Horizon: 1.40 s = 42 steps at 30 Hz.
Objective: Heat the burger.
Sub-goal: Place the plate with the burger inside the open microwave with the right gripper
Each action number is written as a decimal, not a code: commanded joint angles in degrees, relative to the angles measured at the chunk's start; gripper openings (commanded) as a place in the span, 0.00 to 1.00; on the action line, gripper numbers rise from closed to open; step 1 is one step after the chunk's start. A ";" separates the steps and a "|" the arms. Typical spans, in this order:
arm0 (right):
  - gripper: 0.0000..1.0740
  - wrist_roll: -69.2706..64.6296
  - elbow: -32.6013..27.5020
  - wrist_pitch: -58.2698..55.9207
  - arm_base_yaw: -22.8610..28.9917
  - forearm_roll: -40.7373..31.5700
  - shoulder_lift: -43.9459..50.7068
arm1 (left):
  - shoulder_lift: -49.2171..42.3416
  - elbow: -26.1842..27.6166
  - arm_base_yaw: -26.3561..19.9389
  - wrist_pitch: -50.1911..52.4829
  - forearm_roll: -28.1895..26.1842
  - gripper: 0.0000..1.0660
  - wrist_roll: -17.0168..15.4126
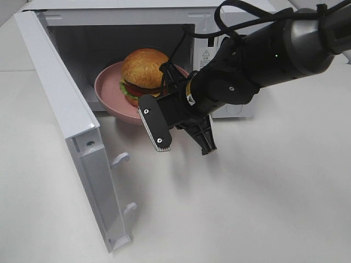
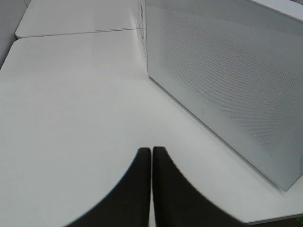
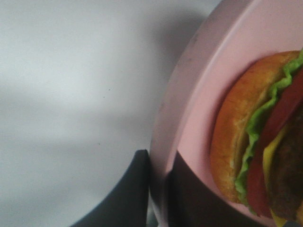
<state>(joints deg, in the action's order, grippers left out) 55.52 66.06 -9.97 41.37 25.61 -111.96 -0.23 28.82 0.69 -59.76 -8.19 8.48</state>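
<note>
Plainly the right gripper is the nearer one: its fingers are nearly closed, pinching the rim of the pink plate. The burger sits on that plate just past the fingertips, toward the microwave cavity. Pushing straight ahead should carry it fully inside. The left gripper is closed on nothing, off beside the microwave's outer wall.

The right arm is glossy black and grey, draped with black cables; one flat finger shows small screws.
</note>
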 commanded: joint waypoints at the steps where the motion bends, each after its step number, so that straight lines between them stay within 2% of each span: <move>1: 0.00 6.76 1.09 -0.34 -0.11 -6.30 2.18 | -1.03 -0.11 0.00 0.46 0.17 0.00 -0.23; 7: 0.00 14.09 1.09 -5.10 -0.11 -13.06 2.41 | -1.03 -0.11 0.00 0.46 0.17 0.00 -0.23; 14: 0.00 14.61 2.12 -4.47 -0.17 -13.75 2.41 | -1.03 -0.11 0.00 0.46 0.17 0.00 -0.23; 19: 0.00 14.32 5.44 -5.04 -0.23 -13.75 1.72 | -1.03 -0.11 0.00 0.46 0.17 0.00 -0.23; 23: 0.00 14.32 11.40 -9.40 -0.23 -13.75 -0.80 | -1.03 -0.11 0.00 0.46 0.17 0.00 -0.23; 29: 0.00 14.38 16.90 -11.00 -0.23 -13.75 -4.47 | -1.03 -0.11 0.00 0.46 0.17 0.00 -0.23; 30: 0.00 14.38 19.88 -12.32 -0.23 -13.75 -6.19 | -1.03 -0.11 0.00 0.46 0.17 0.00 -0.23; 32: 0.00 14.38 21.54 -13.35 -0.23 -13.75 -7.16 | -1.03 -0.11 0.00 0.46 0.17 0.00 -0.23; 36: 0.00 14.38 29.16 -17.53 -0.63 -13.98 -12.03 | -1.03 -0.11 0.00 0.46 0.17 0.00 -0.23; 42: 0.00 15.81 35.07 -18.28 -1.95 -20.05 -15.18 | -1.03 -0.11 0.00 0.46 0.17 0.00 -0.23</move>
<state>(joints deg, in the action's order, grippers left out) 69.61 98.38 -30.25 40.16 7.56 -127.02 -0.23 28.82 0.69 -59.76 -8.19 8.48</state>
